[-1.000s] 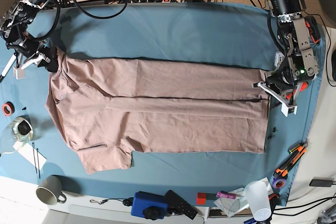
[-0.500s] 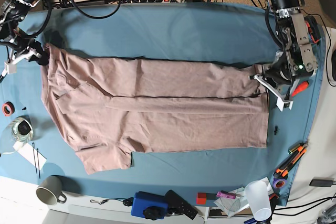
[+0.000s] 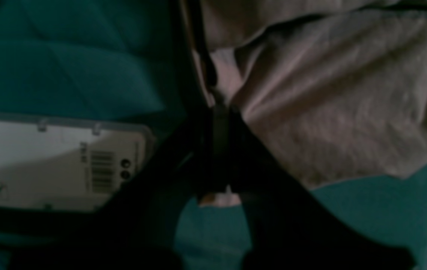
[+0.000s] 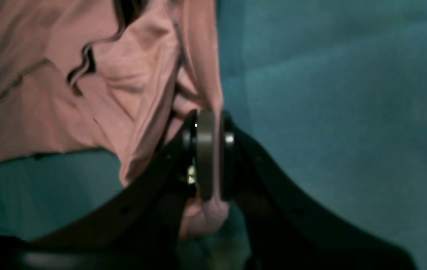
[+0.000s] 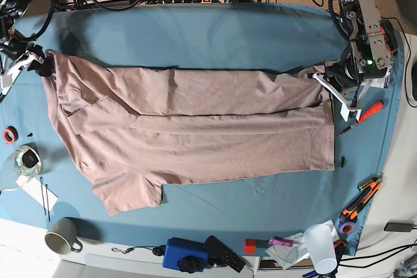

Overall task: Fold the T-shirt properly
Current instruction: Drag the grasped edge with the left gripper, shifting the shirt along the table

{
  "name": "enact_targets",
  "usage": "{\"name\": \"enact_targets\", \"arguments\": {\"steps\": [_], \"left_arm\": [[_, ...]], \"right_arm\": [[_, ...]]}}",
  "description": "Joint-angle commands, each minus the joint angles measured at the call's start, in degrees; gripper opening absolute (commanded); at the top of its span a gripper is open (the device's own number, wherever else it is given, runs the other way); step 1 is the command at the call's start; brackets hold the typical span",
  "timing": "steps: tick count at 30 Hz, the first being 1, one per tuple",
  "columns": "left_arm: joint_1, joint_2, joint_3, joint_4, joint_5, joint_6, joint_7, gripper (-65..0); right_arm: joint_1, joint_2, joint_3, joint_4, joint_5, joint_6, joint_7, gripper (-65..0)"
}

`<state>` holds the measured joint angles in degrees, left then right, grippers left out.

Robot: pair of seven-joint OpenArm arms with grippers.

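While pinched by two tools, one T-shirt (image 5: 195, 131)

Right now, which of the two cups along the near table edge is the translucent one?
The plastic cup at the near right corner; it is tall, pale and handleless. The grey mug at the near left is opaque, with a handle.

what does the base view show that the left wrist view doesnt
Only the base view shows the whole T-shirt spread across the blue cloth, the right claw pinching its far corner, a grey mug and a white cup at the near edge.

Only the left wrist view shows a white barcode label beside the left claw, whose jaws are closed on a fold of fabric.

Both show the pink shirt, the blue cloth and the left claw gripping the shirt's edge.
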<state>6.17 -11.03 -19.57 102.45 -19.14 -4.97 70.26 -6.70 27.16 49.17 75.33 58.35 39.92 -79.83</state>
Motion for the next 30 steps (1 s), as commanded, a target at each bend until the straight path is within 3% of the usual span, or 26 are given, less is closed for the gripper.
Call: {"name": "enact_targets", "arguments": {"steps": [1,15,30], "left_arm": [[0.55,-0.66,-0.15,1.07,0.5,-0.02,1.95,-65.0],[9.31,-3.45,-0.22,7.96,0.0,-0.04,1.38,-65.0],[17.86,-3.43,-0.22,15.61,0.09,-0.02,0.83,-65.0]], "right_arm": [[-0.15,1.77,0.46,2.08,0.74,0.08,0.44,-65.0],[-5.81,1.77,7.91,4.94,2.19,0.08,-0.17,-65.0],[-16.37,1.68,8.33,4.92,3.74,0.08,-0.17,-65.0]]}}
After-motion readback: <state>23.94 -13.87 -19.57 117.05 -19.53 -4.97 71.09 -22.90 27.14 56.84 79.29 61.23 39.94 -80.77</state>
